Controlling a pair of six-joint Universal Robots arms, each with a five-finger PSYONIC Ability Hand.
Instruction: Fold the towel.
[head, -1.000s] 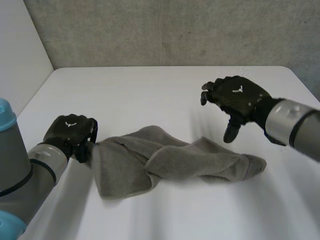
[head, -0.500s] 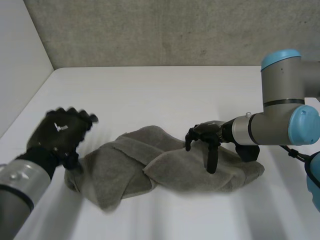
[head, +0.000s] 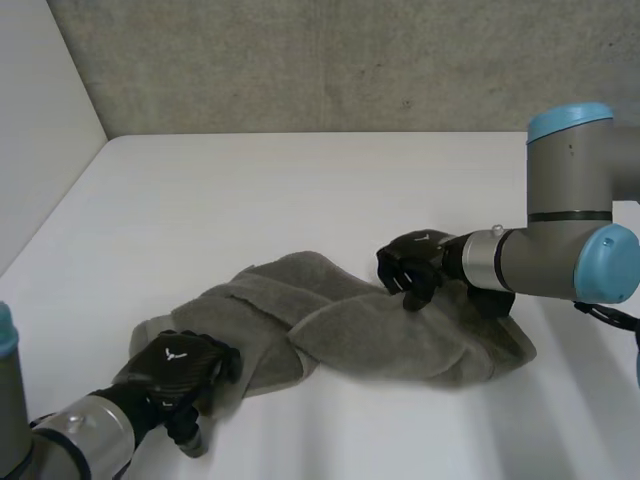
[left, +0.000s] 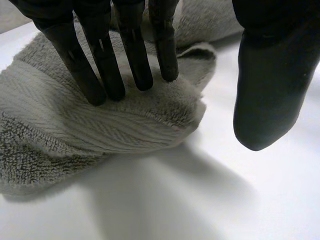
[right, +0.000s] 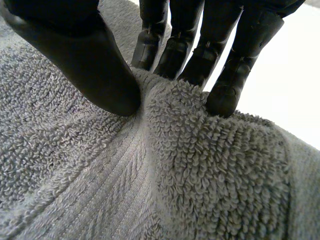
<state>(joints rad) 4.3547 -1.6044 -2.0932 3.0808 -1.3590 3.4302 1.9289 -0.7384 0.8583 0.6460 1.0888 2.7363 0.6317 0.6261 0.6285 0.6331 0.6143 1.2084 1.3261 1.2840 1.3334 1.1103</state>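
Grey towel (head: 340, 320) at centre frame: right hand (head: 408, 268) pinches a fold at its upper right; left hand (head: 178, 365) presses its lower-left corner with straight fingers.

The towel (head: 330, 320) is one mid grey all over, its looped pile giving a speckled look. A flat woven band in the same grey crosses it, ribbed in a fine herringbone pattern. The left robot hand (head: 180, 370) is black with a small white mark on its back. The right robot hand (head: 410, 268) is black with a like white mark. The right arm (head: 570, 240) is grey with light-blue caps and a thin black ring. The left arm (head: 70, 445) is grey with a light-blue cap too. The worktop (head: 300, 190) is plain white. The wall (head: 330, 60) behind is mottled grey.
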